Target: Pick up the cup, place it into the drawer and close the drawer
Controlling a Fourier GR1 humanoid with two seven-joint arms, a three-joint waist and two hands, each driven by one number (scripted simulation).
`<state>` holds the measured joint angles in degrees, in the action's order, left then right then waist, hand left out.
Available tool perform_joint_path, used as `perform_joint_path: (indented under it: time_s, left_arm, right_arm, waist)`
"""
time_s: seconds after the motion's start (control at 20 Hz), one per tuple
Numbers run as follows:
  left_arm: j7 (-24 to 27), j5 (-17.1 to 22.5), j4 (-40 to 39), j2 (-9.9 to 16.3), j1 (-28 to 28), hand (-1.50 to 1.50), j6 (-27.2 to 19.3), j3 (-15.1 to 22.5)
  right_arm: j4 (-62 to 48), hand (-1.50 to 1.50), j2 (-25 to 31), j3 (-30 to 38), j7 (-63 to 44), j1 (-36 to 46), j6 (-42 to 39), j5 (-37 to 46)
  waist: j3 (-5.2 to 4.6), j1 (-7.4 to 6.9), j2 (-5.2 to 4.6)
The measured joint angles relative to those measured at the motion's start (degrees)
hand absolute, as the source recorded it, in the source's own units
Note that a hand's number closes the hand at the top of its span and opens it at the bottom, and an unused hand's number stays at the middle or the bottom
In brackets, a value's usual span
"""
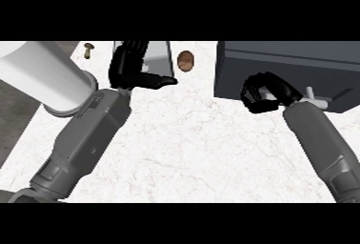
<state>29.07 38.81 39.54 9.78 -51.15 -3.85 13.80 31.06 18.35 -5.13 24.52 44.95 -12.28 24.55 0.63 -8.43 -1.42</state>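
Note:
The cup (160, 56), grey and tapered, stands at the counter's far edge. My left hand (130, 66) is against its left side, fingers reaching up along it and the thumb sticking out to the right just below it; the fingers are not closed round it. The dark grey drawer unit (295, 62) sits at the far right, with a white handle (314, 98) on its front. My right hand (265, 93) hangs in front of the unit's lower left part, fingers curled, just left of the handle and holding nothing that I can see.
A brown rounded object (185, 61) lies right of the cup. A small mushroom-like item (88, 49) lies far left. A big white cylinder (42, 76) fills the upper left beside my left forearm. The marble counter (197, 143) spreads between the arms.

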Motion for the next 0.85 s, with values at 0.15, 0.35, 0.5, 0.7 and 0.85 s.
perform_joint_path:
  time_s: [0.15,0.35,0.5,0.7,0.85]
  left_arm:
    - [-0.52,-0.01,0.99,1.06,0.81,-1.5,1.15,0.22]
    - [-1.03,0.15,2.06,1.5,1.49,-1.5,2.25,0.45]
    - [-1.37,0.29,2.74,1.66,1.75,-1.5,2.89,0.56]
    - [-1.62,0.71,3.55,1.41,2.73,-1.5,3.84,0.71]
    - [-1.43,0.71,3.93,1.63,3.4,-1.5,4.32,0.78]
  right_arm:
    - [-0.39,1.5,0.51,0.93,0.57,-0.02,-2.17,-1.49]
    - [-0.17,1.5,1.27,1.83,0.72,-0.18,-5.38,-3.39]
    - [0.4,1.5,1.9,2.18,0.95,-0.56,-7.48,-4.5]
    - [1.31,1.5,2.75,2.73,1.05,-1.24,-10.31,-6.07]
    - [2.0,1.5,3.34,2.83,1.19,-1.58,-12.21,-6.86]
  waist:
    - [0.08,-0.54,0.0]
    - [0.22,-1.09,-0.19]
    - [0.33,-1.49,-0.36]
    - [0.44,-2.1,-0.56]
    - [0.54,-2.36,-0.79]
